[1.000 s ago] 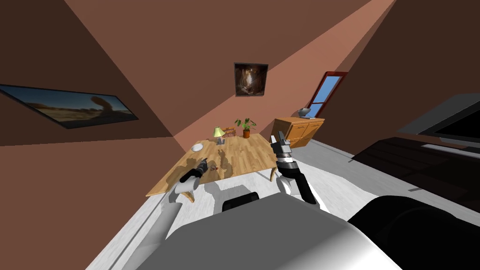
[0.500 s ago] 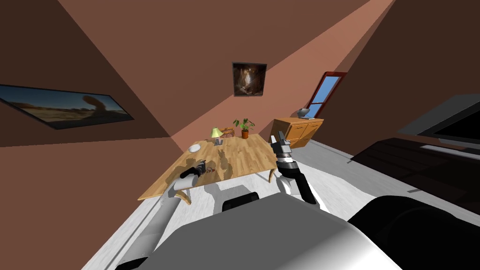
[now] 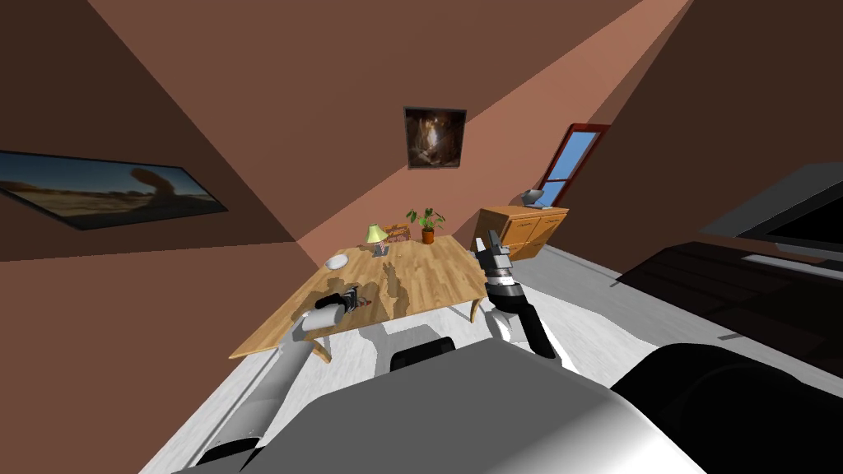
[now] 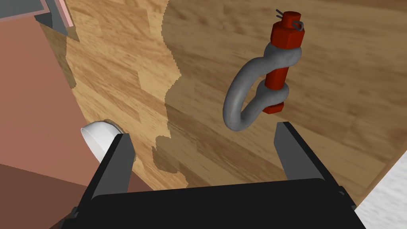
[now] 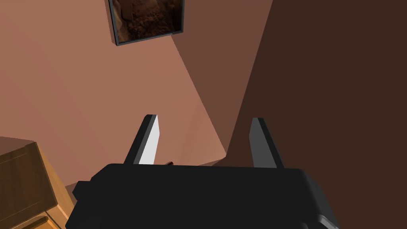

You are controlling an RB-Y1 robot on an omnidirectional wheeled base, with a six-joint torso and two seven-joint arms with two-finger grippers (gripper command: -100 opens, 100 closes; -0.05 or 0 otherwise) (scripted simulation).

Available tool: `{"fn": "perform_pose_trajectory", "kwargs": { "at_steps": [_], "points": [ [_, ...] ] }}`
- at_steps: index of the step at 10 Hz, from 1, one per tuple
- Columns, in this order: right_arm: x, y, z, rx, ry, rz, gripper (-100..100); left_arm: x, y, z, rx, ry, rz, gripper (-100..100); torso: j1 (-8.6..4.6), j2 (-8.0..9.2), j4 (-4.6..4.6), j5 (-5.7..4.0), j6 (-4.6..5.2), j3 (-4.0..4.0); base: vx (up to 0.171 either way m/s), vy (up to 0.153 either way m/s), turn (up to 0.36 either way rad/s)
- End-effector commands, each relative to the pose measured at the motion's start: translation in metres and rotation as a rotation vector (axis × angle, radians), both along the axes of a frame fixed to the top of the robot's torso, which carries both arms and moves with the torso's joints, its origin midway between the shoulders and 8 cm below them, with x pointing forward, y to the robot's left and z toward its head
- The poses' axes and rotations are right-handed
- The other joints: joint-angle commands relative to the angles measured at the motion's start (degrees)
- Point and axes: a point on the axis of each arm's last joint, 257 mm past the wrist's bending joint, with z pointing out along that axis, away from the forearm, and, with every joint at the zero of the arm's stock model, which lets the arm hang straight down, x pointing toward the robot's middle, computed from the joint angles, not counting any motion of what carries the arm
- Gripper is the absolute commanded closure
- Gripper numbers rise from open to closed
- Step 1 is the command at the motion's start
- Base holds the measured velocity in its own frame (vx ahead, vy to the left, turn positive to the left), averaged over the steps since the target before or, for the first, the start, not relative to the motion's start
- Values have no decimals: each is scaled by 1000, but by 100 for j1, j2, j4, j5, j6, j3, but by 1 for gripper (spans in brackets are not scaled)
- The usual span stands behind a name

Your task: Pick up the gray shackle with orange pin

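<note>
Left jaws stand apart just short of the shackle (image 4: 275,75) on the table (image 4: 119,79); better centre on its bow before closing.

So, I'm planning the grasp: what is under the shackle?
The shackle lies on the wooden table, with nothing else under it; the boards directly beneath it are bare.

The left arm stretches forward low over the table's (image 3: 428,271) near edge, left gripper (image 4: 202,129) fingers spread wide, while the right arm stands raised by its right edge, right gripper (image 3: 486,240) fingers parted.
</note>
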Motion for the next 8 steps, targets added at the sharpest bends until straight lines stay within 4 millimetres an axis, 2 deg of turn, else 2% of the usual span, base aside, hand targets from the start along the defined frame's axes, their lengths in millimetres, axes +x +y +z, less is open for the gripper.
{"fn": "perform_pose_trajectory", "kwargs": {
  "at_steps": [1, 2, 3, 8],
  "points": [
    [0, 0, 0, 0, 0, 0, 0, -4, 13, -6, 7, 54, 20, -100, 0, 0, 0, 0, 0, 0, 15, -67, -6],
    [0, 0, 0, 0, 0, 0, 0, -7, 23, -9, 13, 84, 36, -100, -2, -1, 0, -1, 0, 0, 23, -93, -7],
    [0, 0, 0, 0, 0, 0, 0, -9, 23, -11, 13, 95, 37, -100, -11, -3, -1, -2, 0, -2, 24, -70, 3],
    [0, 0, 0, 0, 0, 0, 0, -27, 66, -18, 36, 235, 109, -100, -13, -4, -1, -3, 0, -2, 28, -83, -5]
  ]
}}
